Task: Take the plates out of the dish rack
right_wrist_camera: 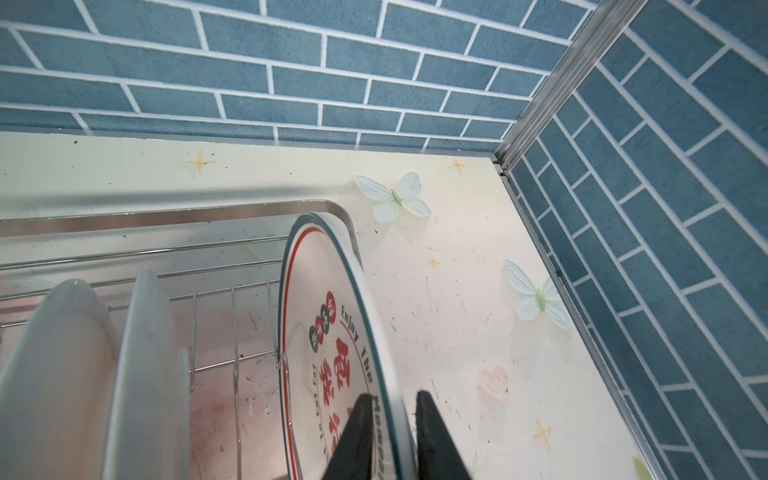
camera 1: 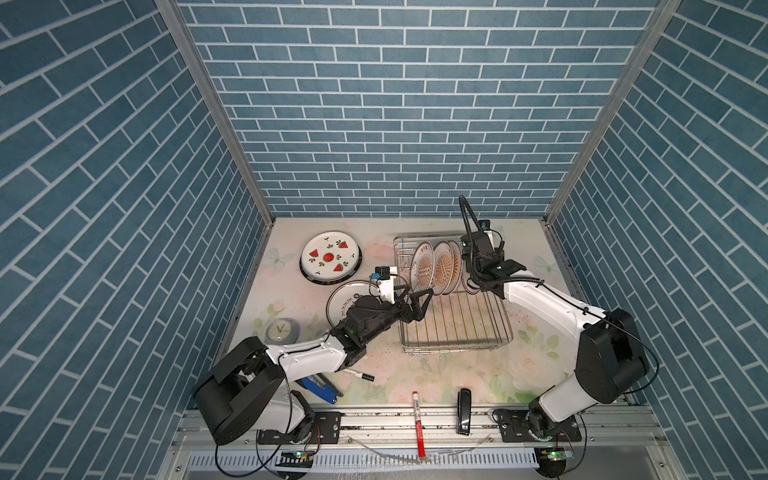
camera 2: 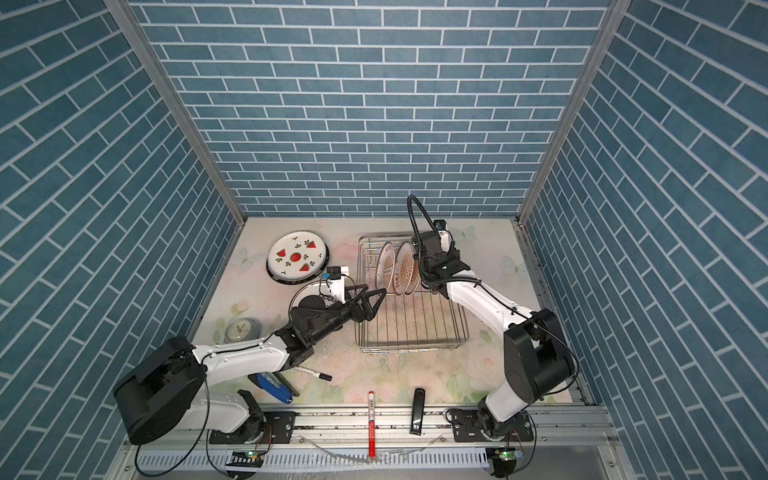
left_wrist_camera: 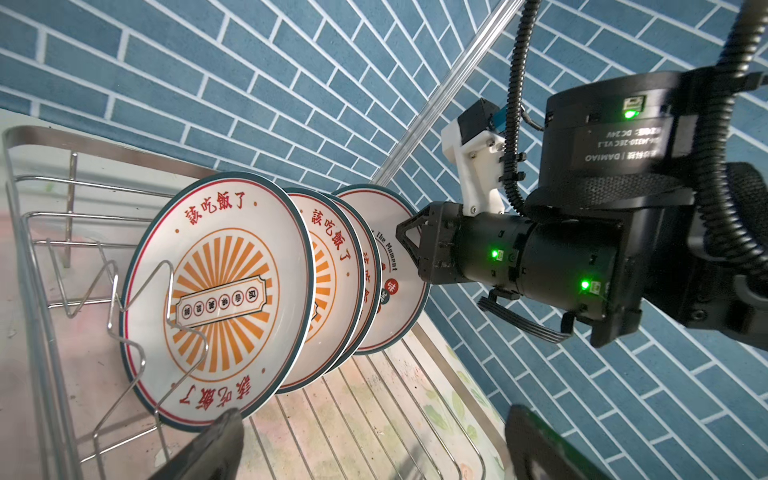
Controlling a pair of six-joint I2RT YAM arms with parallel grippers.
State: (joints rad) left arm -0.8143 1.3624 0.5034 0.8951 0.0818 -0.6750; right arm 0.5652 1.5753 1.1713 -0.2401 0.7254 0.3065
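right fingers (right_wrist_camera: 354, 438) straddle the upright plate (right_wrist_camera: 320, 282).

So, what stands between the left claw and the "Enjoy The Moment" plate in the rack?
Three other plates, standing on edge in the dish rack; the left wrist view shows the row.

**user1:** The right wrist view cuts the right gripper (right_wrist_camera: 390, 399) fingers off at the frame edge, so it can't be told whether they actually pinch the character plate (right_wrist_camera: 332, 316) rim. Both top views hide those tips under the right arm (camera 1: 482, 257).

**user2:** Same for the left gripper (left_wrist_camera: 374, 415) in its wrist view, it's just two blurry stubs. And the left arm (camera 1: 365, 316) covers most of the table plate (camera 1: 335, 297). Its lettering is too small to read.
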